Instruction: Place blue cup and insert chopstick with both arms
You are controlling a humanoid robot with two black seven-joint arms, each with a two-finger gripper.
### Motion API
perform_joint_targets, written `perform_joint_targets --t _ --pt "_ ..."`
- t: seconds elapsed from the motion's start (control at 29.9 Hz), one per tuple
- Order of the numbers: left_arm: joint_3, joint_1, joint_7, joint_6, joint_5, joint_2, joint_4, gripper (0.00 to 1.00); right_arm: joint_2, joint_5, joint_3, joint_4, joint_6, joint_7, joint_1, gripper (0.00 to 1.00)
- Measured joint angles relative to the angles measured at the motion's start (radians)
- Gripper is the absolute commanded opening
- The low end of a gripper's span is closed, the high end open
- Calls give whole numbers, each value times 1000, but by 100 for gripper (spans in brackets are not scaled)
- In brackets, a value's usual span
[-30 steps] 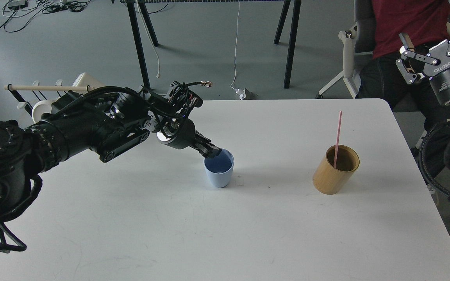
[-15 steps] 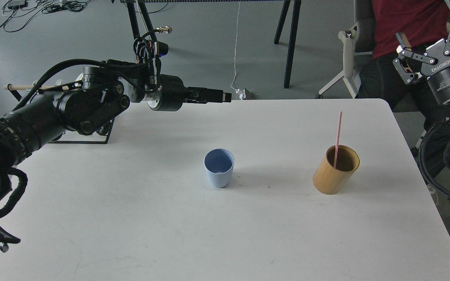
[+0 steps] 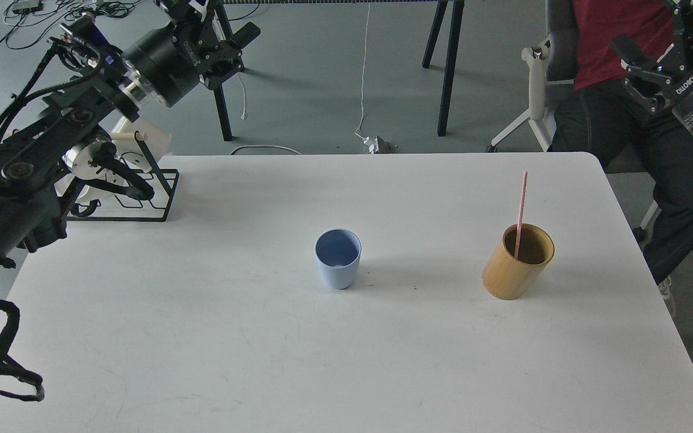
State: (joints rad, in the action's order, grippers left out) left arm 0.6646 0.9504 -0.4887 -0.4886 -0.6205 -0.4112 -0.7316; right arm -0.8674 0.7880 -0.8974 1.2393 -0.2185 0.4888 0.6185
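The blue cup (image 3: 337, 258) is seen upright mid-tabletop (image 3: 202, 331) (nothing grips it), well apart from both spread-fingered grippers, left (image 3: 226, 27) and right (image 3: 653, 42); the chopstick (image 3: 520, 213) stands in the wooden cylinder (image 3: 515, 270) near the right edge.

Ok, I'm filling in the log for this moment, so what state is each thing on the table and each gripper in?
Blue cup: upright on the table, empty, held by nothing.
Chopstick: standing in the wooden holder, leaning on its rim.
Wooden holder: upright, open top.
Wire rack: standing at the table's far left corner.
Left gripper: raised off the table, open, empty.
Right gripper: raised beyond the table, open, empty.
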Motion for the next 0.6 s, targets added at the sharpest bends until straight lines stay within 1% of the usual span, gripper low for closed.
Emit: perform_joint_targets --t 0.13,0.23,0.43,0.5,0.6 --pt "15 -20 0 0 21 0 0 99 -63 170 39 60 100 0 -6 96" --pt "19 -26 0 0 32 -2 0 99 -109 284 90 97 198 0 -14 96" --pt "21 -36 0 0 43 -20 -2 99 -147 474 214 111 442 0 -26 96" --pt "21 -40 0 0 44 -20 -2 99 -148 517 239 99 487 0 -32 96" --pt "21 -49 0 0 44 -14 -2 99 -141 581 272 67 516 0 -58 96"
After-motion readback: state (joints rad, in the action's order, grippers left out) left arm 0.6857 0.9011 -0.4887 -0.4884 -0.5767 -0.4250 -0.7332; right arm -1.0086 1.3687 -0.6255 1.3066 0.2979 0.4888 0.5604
